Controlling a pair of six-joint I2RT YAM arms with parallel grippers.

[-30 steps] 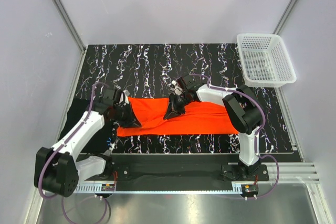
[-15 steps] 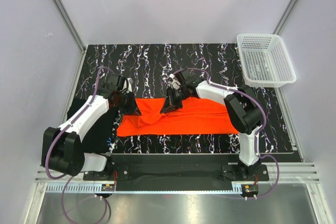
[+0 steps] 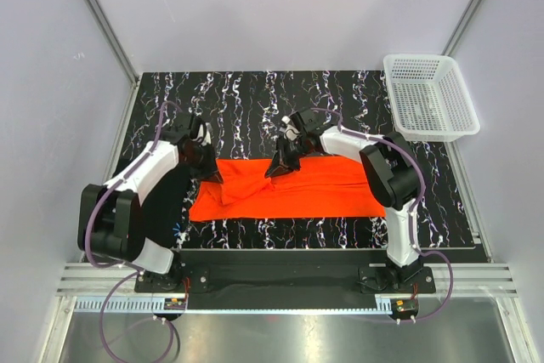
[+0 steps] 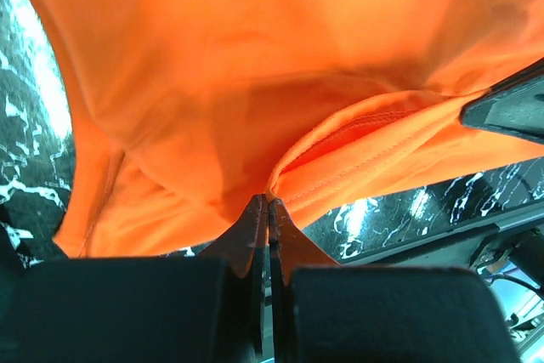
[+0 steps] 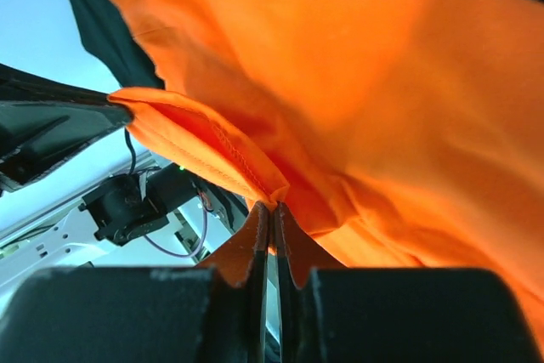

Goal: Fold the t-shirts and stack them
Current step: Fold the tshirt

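Observation:
The orange-red t-shirt [image 3: 314, 191] lies as a long band across the marbled mat [image 3: 255, 99]. My left gripper [image 3: 211, 172] is shut on the shirt's hemmed edge at its left end, and in the left wrist view the fingertips [image 4: 269, 203] pinch a fold of orange cloth [image 4: 255, 82]. My right gripper [image 3: 277, 167] is shut on the same hem near the shirt's middle, the cloth [image 5: 357, 108] draping from its tips [image 5: 272, 207]. The stitched hem sags between the two grippers. A black t-shirt [image 3: 172, 206] lies at the mat's left edge, partly under my left arm.
A white mesh basket [image 3: 429, 95] stands at the back right corner of the mat. The left arm's elbow sits close to the left wall. The arm bases and a cable rail [image 3: 280, 282] run along the near edge.
My left gripper has carried the shirt's left end toward the back, and that arm's elbow swung slightly right and back. My right gripper shifted only slightly, still holding the hem.

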